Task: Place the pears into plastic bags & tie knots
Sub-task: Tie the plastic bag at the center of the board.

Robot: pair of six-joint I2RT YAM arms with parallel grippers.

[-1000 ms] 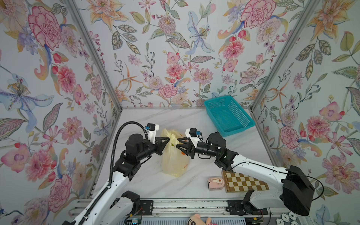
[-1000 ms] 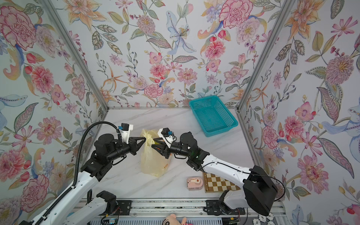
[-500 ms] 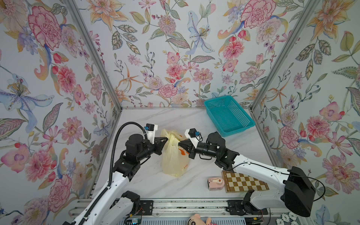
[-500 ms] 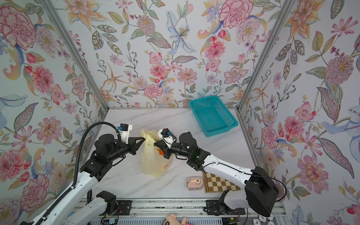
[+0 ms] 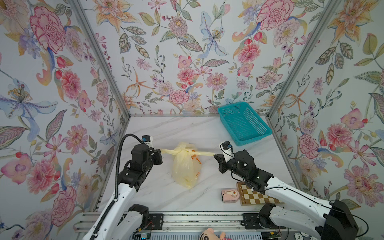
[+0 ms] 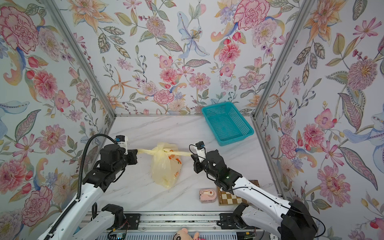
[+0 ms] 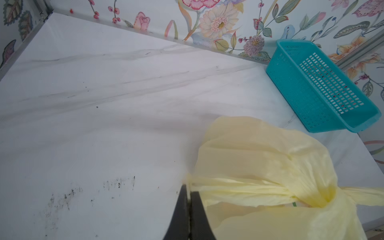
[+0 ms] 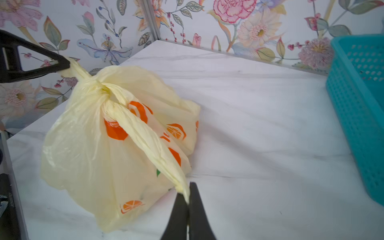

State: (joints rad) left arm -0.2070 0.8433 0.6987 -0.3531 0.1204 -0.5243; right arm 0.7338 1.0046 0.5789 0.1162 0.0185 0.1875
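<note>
Both claws grip our yellow bag (image 5: 186, 168): the left claw (image 5: 161, 151) is clenched on one twisted handle (image 5: 168, 151), the right claw (image 5: 215, 155) on the other handle (image 5: 204, 153), and the two strips run taut, meeting at a knot (image 5: 182, 152) over the bag's neck. The bag stands on the marble table (image 5: 166, 128), midway between the arms. Pears inside it we cannot make out. A teal basket (image 5: 253, 138) sits near the far right corner.
</note>
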